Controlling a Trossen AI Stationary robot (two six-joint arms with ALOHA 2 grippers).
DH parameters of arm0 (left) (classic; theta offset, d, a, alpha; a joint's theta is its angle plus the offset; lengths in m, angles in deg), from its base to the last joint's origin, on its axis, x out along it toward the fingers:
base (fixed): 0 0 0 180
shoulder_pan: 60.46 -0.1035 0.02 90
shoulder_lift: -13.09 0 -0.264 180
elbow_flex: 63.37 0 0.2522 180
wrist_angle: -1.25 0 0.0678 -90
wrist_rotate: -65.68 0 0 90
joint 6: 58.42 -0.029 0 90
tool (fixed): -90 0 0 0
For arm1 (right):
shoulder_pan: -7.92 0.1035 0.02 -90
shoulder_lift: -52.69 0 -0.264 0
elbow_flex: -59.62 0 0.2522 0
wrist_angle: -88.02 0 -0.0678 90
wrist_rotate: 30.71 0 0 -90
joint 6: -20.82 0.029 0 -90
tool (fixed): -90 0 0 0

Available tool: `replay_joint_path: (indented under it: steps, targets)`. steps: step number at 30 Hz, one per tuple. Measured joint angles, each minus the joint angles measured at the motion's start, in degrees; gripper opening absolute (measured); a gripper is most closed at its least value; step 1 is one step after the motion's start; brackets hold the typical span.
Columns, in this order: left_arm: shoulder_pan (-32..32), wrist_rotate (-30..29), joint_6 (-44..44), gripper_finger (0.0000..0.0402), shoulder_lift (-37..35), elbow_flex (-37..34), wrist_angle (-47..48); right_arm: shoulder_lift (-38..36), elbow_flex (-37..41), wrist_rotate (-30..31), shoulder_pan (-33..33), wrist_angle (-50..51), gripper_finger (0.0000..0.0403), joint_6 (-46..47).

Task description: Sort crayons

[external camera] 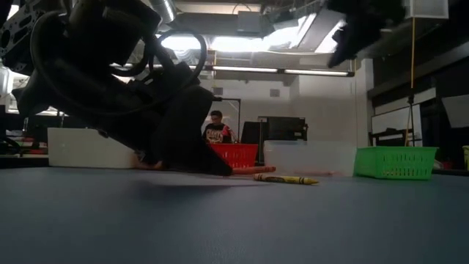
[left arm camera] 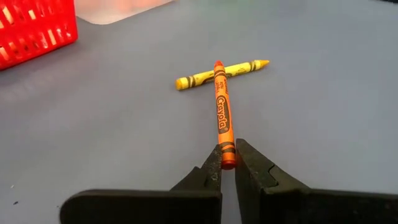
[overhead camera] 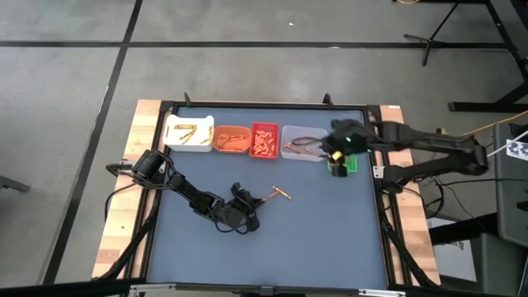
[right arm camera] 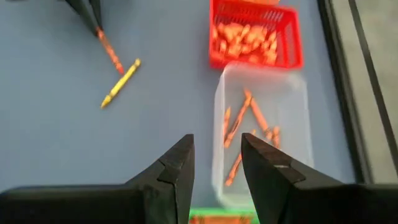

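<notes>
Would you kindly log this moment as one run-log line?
left hand: shut on orange crayon | orange crayon: tip across yellow crayon | right hand: open, empty, above clear bin

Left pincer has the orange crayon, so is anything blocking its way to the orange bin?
Nothing visible. The left pincer grips the orange crayon, whose tip touches a yellow crayon. Bare mat lies between it and the orange bin.

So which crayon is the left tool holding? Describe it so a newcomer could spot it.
Start at the row of bins along the table's far edge, then look to the open mat nearer the middle. Two crayons cross there; it is the orange crayon, its end pinched in the left tool, not the loose yellow crayon.
</notes>
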Motion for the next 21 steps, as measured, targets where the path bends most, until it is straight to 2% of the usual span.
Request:
replay_joint_path:
  steps: [7, 12, 16, 18, 21]
  targets:
    - [0.0, 0.5, 0.0, 0.0005, 0.0, 0.0, -8.0, -14.6, 17.8, 5.2, 5.6, -7.0, 0.0131, 12.8]
    - [0.0, 2.1, -0.5, 0.0005, 0.0, 0.1, -18.1, -23.5, 31.2, 5.1, 10.4, -21.2, 0.0131, 20.1]
    - [-0.5, 2.3, -1.0, 0.0005, 0.0, 3.1, -20.5, -27.0, 38.9, 5.1, 13.5, -31.2, 0.0131, 21.3]
    - [-1.3, 3.3, -4.4, 0.0005, 0.0, 5.5, -20.3, -27.5, 41.6, 5.1, 14.7, -34.4, 0.0131, 21.4]
    - [-3.2, 5.6, -14.1, 0.0005, 0.0, 9.9, -19.5, -27.5, 43.3, 5.1, 16.3, -38.1, 0.0131, 21.4]
